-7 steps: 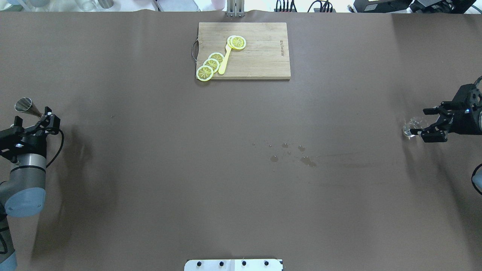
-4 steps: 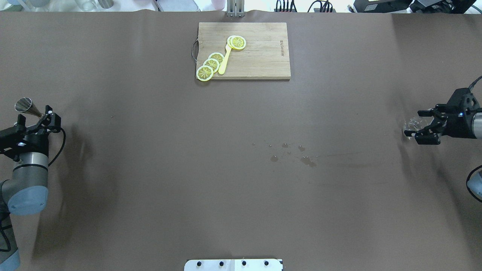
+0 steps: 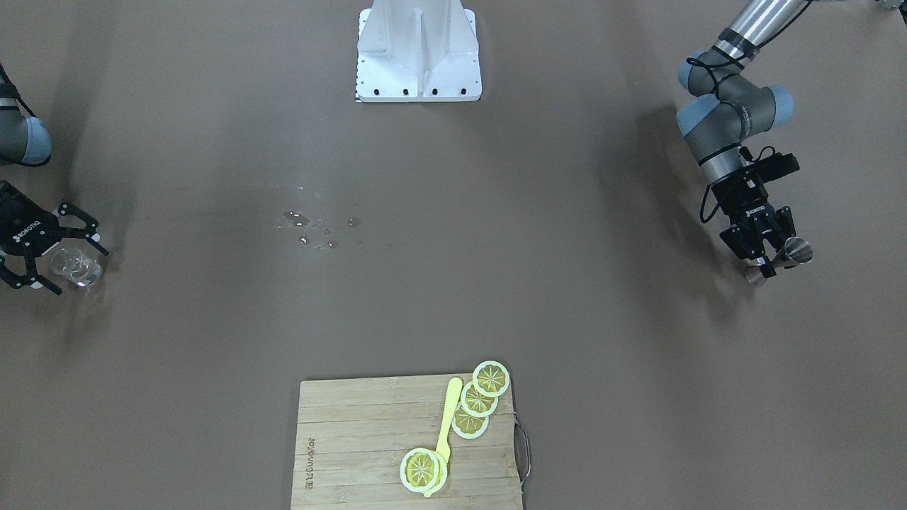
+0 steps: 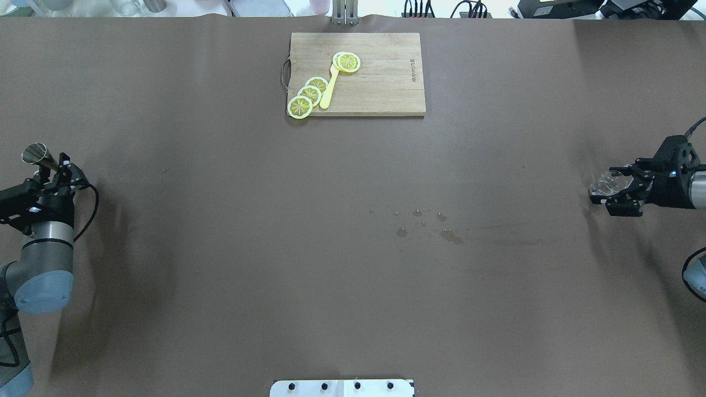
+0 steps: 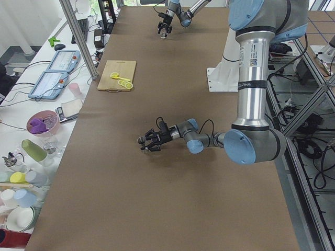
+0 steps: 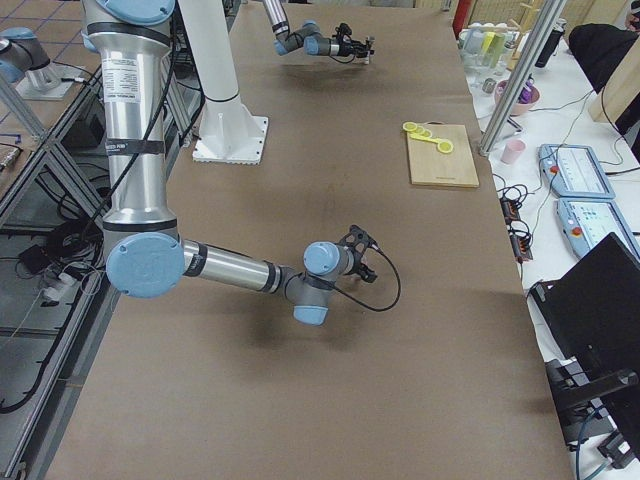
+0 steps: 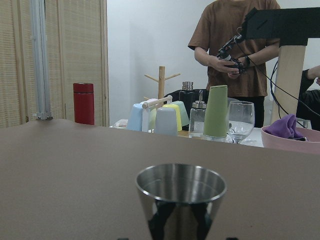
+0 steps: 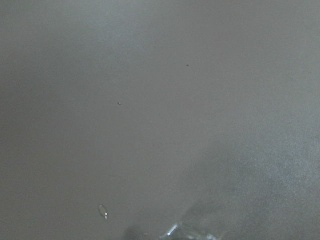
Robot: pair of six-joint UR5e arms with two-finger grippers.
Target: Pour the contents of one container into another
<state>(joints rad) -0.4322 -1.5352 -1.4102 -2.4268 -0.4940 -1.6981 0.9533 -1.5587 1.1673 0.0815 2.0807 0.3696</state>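
A metal measuring cup (image 4: 34, 153) sits upright in my left gripper (image 4: 54, 170), which is half open and still closing around it at the table's far left edge. The cup (image 7: 181, 197) fills the bottom of the left wrist view, and it shows as (image 3: 798, 249) under the gripper (image 3: 769, 261) in the front view. At the far right edge a clear glass (image 4: 604, 184) stands between the spread fingers of my right gripper (image 4: 611, 190). From the front the glass (image 3: 72, 266) lies inside that gripper (image 3: 67, 265), which looks open. The right wrist view catches only the glass rim (image 8: 187, 234).
A wooden cutting board (image 4: 380, 82) with lemon slices (image 4: 309, 95) and a yellow utensil (image 4: 329, 88) lies at the far middle. Small water drops (image 4: 424, 223) spot the brown cover mid-table. Cups and bottles (image 7: 200, 117) and a person stand beyond the left end.
My right gripper has slid inward and turned, so the glass now lies deeper between its fingers. My left gripper has shifted slightly and begun closing, while the metal cup has stayed in place.
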